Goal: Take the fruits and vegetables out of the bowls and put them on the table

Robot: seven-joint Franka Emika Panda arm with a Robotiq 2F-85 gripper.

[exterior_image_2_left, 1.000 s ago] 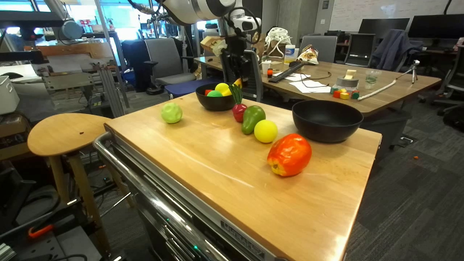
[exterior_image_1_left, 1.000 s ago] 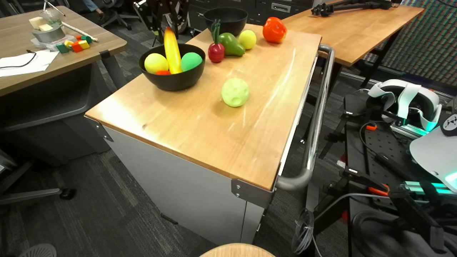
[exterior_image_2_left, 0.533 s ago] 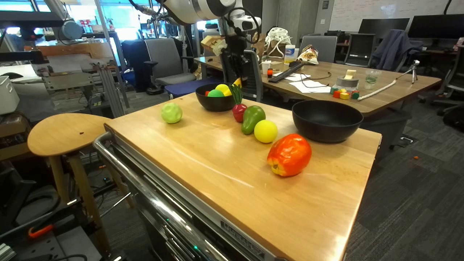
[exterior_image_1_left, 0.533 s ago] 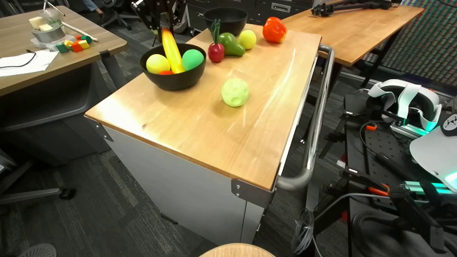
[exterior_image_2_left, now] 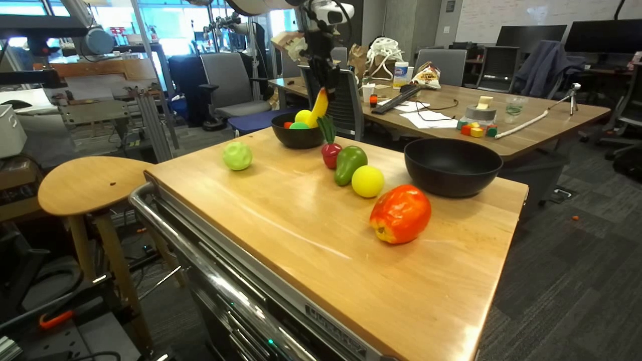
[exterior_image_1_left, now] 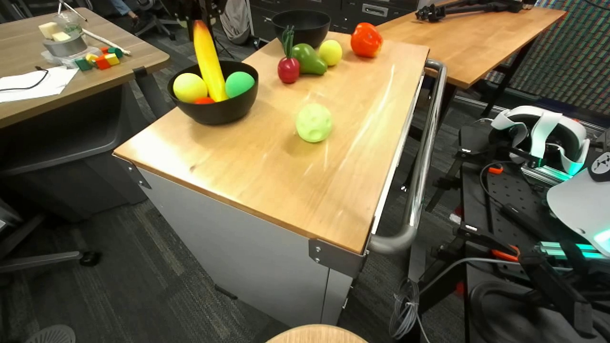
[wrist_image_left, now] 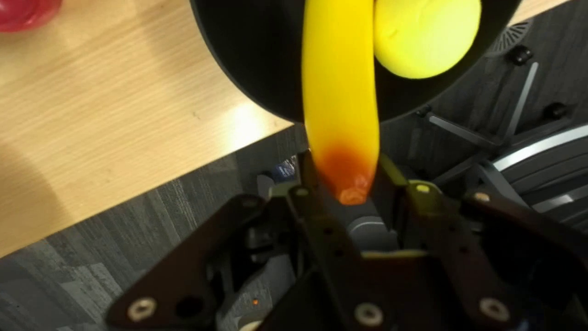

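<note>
Beyond our table we see a desk and grey chairs. Our gripper holds the banana, its jaws narrow against both sides of the orange-tinged tip. We find the banana nearly upright, slightly tilted, its lower part inside a black bowl near the table's edge. With it in that bowl we count a yellow ball, a green ball and a red piece, the last mostly hidden. On the table near the bowl lies a radish, an avocado close beside it; along from those come a second yellow ball and a red-orange fruit. Our other bowl stands near these last two. Well apart from that row, we see a pale green ball on the table. In both exterior views the banana's tip shows above the rim.
</note>
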